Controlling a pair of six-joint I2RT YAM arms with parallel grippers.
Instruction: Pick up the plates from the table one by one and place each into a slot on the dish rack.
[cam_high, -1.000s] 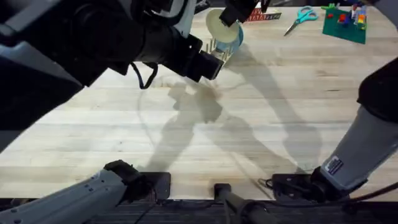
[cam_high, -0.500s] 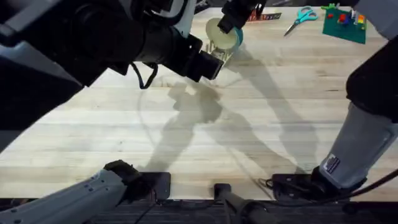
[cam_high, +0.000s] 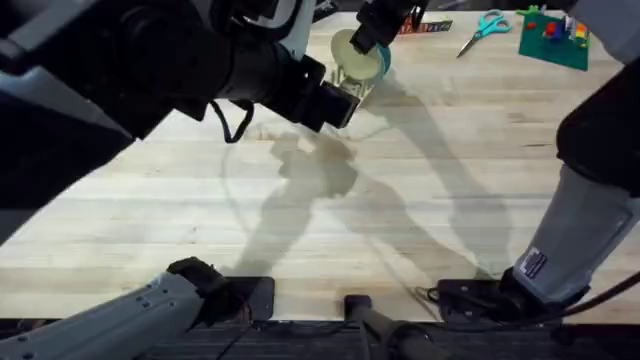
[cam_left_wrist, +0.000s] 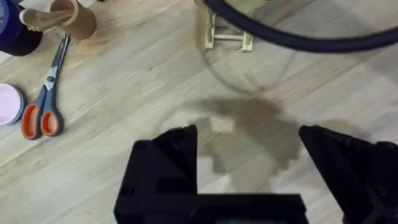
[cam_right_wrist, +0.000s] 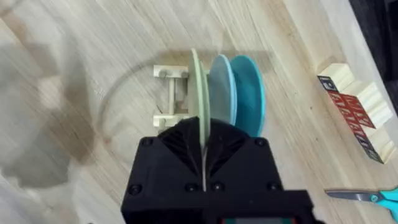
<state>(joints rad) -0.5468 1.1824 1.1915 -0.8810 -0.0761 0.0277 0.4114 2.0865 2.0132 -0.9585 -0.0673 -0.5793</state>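
The pale cream-yellow plate (cam_right_wrist: 196, 87) stands on edge at the dish rack (cam_right_wrist: 170, 99), with my right gripper (cam_right_wrist: 204, 155) shut on its rim from above. Behind it in the rack stand the light blue plate (cam_right_wrist: 219, 87) and a darker teal plate (cam_right_wrist: 250, 93), both upright. From overhead the cream plate (cam_high: 349, 48) and the light blue plate (cam_high: 381, 60) sit at the far middle of the table (cam_high: 400, 200), under the right gripper (cam_high: 368, 30). My left gripper (cam_left_wrist: 249, 158) hovers open and holds nothing, just short of the rack (cam_left_wrist: 227, 34).
Teal scissors (cam_high: 487, 24) and a green baseplate with bricks (cam_high: 553, 38) lie at the far right. A printed wooden block (cam_right_wrist: 351, 102) sits near the rack. Orange-handled scissors (cam_left_wrist: 45, 99), a pink dish (cam_left_wrist: 7, 104) and a wooden cup (cam_left_wrist: 71, 18) lie beside the left gripper.
My right gripper has shifted slightly down toward the rack with the cream plate, and has held still over the last half second. The left arm has not moved.
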